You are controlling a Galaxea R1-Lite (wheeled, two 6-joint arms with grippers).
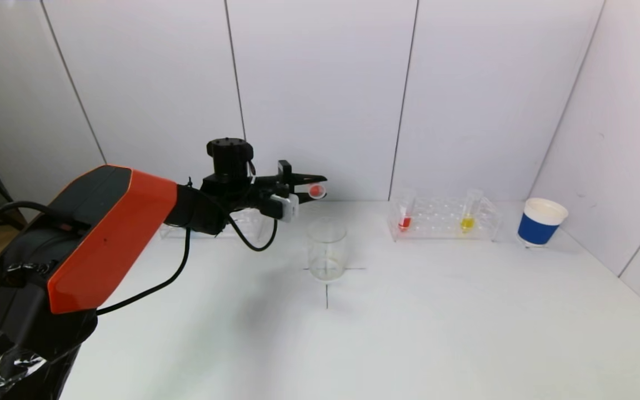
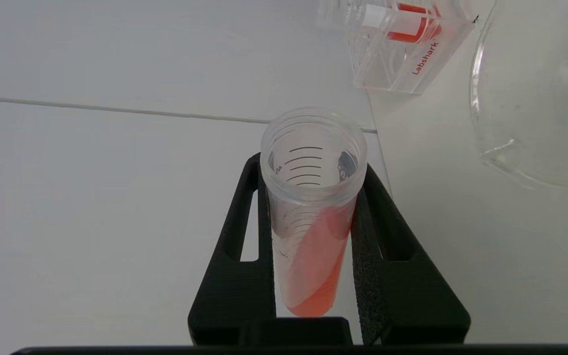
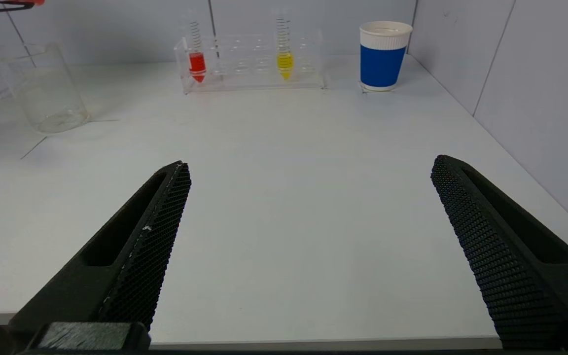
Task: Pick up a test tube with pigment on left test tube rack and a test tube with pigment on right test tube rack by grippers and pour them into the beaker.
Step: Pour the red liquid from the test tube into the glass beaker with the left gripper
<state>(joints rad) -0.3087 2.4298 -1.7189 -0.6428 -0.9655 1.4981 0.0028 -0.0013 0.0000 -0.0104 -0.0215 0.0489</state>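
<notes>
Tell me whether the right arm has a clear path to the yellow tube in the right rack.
Probably yes: the right gripper is open, and only bare table lies between it and the yellow tube.

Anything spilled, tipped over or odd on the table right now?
Nothing stands out. The left gripper holds the red-pigment tube tilted above the beaker, pigment still inside it. The right rack stands square with its red and yellow tubes upright. No spill shows on the table.
</notes>
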